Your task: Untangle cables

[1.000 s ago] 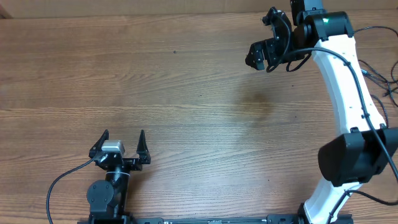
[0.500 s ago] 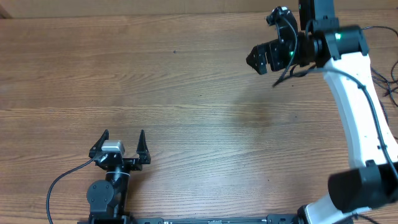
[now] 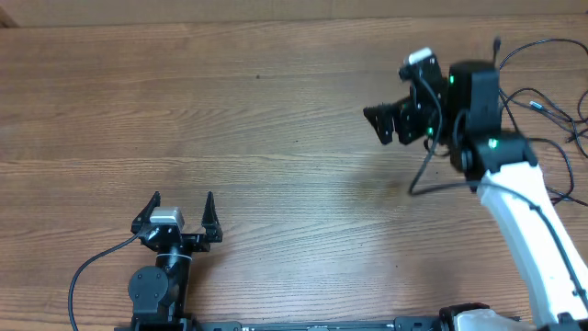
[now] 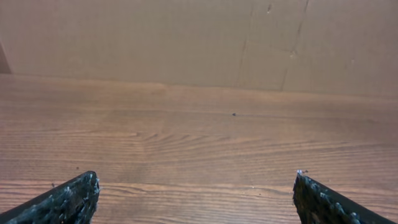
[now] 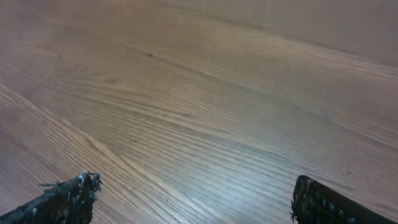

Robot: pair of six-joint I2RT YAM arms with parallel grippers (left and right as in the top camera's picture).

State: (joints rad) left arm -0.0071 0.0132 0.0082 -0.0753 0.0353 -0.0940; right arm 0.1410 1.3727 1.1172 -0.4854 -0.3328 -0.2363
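- The left claw (image 3: 182, 199), black with two fingers, stands spread wide and empty at 7 o'clock on the surface, low over its own base. I judge it is parked there because no cord lies within its reach.
- The right claw (image 3: 388, 97), also black, is just as wide and holds nothing. It hangs above the wood at about 2 o'clock and points toward 9 o'clock, which looks like readiness for a pick, not a grip.
- Between the dark fingertips (image 5: 68, 199) both wrist views show only the brown wood-grain surface (image 3: 276, 110), no cord.
- A thicker black wire (image 3: 418, 184) loops down from the right arm; it seems to be the arm's own lead.
- The thin black flexible cables (image 3: 542, 108) lie at the 3 o'clock edge, beyond the right arm and well apart from both claws. They are behind the right claw's aim, so it would need to turn round to reach them.
- Count: two claws, two fingers each, and two arm wire loops, one on each arm. There are several cable strands crossing one another, but the exact number cannot be told.
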